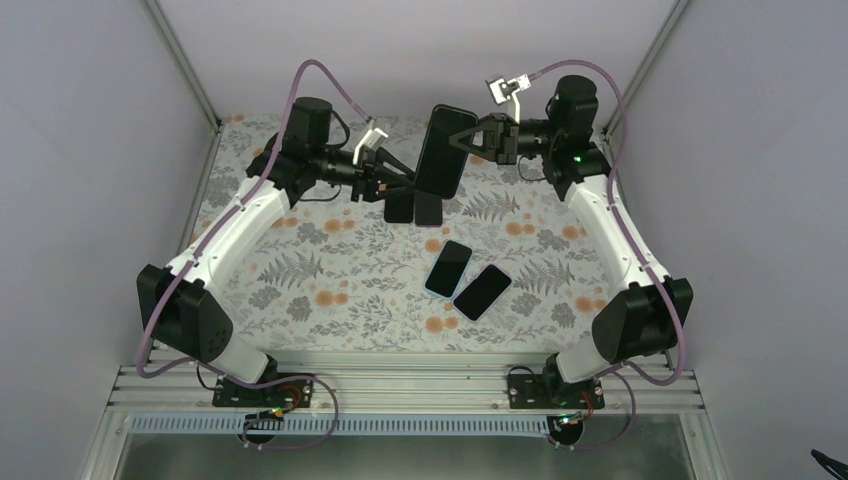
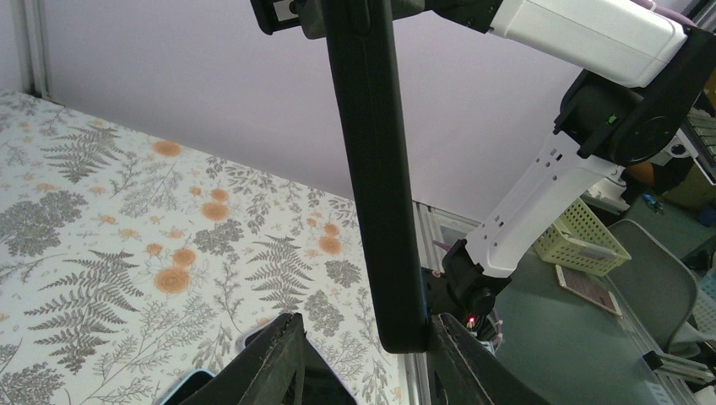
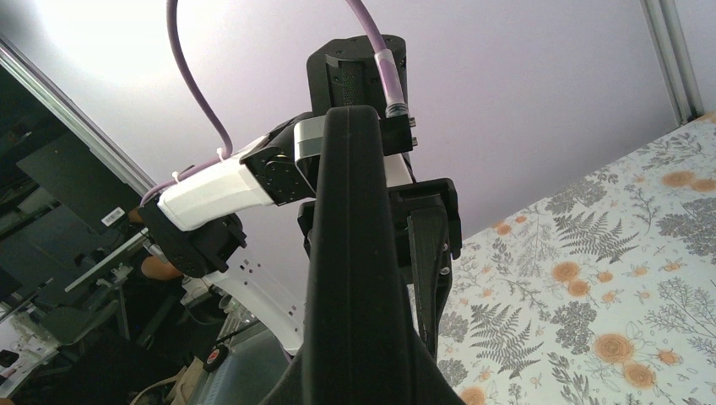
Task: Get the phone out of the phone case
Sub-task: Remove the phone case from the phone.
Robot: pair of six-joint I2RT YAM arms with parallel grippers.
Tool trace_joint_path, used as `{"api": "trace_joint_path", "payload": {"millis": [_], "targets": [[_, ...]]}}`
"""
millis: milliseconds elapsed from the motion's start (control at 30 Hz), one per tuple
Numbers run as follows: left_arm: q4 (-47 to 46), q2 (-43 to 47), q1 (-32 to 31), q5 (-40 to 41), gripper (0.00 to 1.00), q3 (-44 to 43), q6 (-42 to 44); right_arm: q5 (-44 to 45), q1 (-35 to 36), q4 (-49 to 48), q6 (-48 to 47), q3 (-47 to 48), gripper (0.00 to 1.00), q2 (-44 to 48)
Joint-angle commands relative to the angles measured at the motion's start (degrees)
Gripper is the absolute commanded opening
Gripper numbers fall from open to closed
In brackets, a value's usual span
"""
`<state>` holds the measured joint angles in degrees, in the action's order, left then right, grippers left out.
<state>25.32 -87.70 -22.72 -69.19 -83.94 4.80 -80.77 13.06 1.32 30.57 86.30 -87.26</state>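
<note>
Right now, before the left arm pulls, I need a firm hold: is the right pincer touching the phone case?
Touching. The right wrist view shows the right pincer clamped on both sides of the phone case.

A fern-and-flower table cover (image 1: 330,290) spreads below, with a yellow basket (image 2: 583,236) near a grey chair (image 2: 663,278) beyond.

Black phone case (image 1: 440,150), white desk (image 1: 330,290) patterned with grey ferns and orange flowers, four black phones (image 1: 449,268) (image 1: 483,292), white arms (image 1: 240,215) (image 1: 615,215) with black joints, purple cables (image 1: 300,85), lilac walls (image 1: 90,150)
</note>
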Motion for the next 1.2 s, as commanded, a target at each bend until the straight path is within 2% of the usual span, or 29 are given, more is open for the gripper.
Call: {"api": "trace_joint_path", "payload": {"millis": [0, 433, 633, 800, 933, 1167], "targets": [[-0.95, -0.56, 2.22, 4.53, 0.36, 1.88, -0.69, -9.93, 1.58, -5.54, 9.9, 0.97, 0.04, 4.2], [-3.66, -0.31, 3.89, 3.66, 0.35, 3.85, -3.31, -9.98, 1.98, -8.14, 12.77, 0.39, 0.04, 4.56], [-4.85, 1.83, 3.88, -1.75, 0.37, 4.3, -2.93, -8.91, 2.02, -8.11, 12.13, 0.53, 0.04, 3.92], [-6.38, 4.64, 3.8, -6.71, 0.43, 6.05, -2.22, -7.95, 1.99, -7.72, 11.31, 0.53, 0.04, 2.95], [-7.26, 6.49, 3.7, -10.15, 0.55, 7.44, -1.65, -7.2, 1.96, -7.03, 10.69, 0.56, 0.04, 2.52], [-5.0, 6.29, 1.83, -9.47, 0.6, 4.98, -1.0, -4.91, 1.95, -6.33, 10.39, 0.04, 0.04, 1.5]]}}
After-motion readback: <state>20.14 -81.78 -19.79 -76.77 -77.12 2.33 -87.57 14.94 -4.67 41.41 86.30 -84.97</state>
